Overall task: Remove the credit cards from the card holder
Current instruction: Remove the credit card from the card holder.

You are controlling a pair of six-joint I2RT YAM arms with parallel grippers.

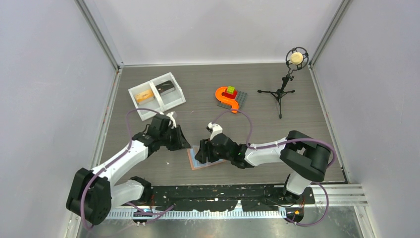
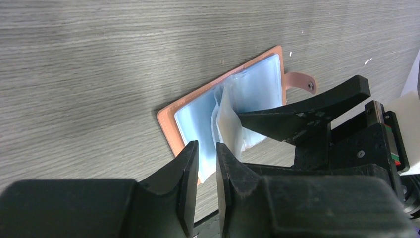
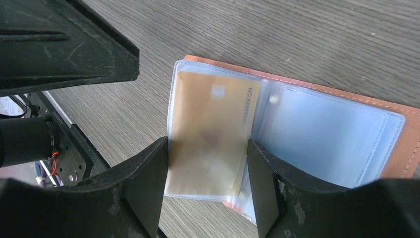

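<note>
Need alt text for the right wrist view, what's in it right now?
The open card holder lies flat on the grey wood-grain table, with a gold card in the clear pocket at picture left. The right end effector is closed on it, one finger on each side of that card.

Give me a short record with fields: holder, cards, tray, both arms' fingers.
card holder: lies open, blue pockets up
gold card: in the holder, gripped between the right fingers
white tray: holds second gold card and dark card, one per compartment
left fingers: nearly together, over the holder's edge
</note>
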